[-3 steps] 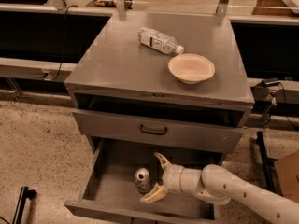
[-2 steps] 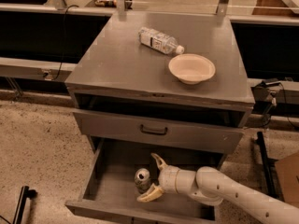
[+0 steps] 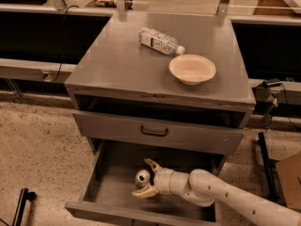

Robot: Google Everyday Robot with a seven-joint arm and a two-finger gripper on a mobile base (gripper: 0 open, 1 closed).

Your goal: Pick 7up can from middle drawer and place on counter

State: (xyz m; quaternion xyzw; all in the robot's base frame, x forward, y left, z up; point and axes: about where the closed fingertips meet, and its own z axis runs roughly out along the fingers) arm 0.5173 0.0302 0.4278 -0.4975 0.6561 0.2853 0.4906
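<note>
Gripper (image 3: pixel 146 179), released, jaws astride the upright 7up can (image 3: pixel 142 177) in the open middle drawer (image 3: pixel 113 189). On the counter (image 3: pixel 117 65) above: water bottle (image 3: pixel 160 41), label unreadable, near a bowl (image 3: pixel 192 68).

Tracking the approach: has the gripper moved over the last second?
Yes. The gripper moved left along the middle drawer, toward its left wall; its open jaws now flank the 7up can.
</note>
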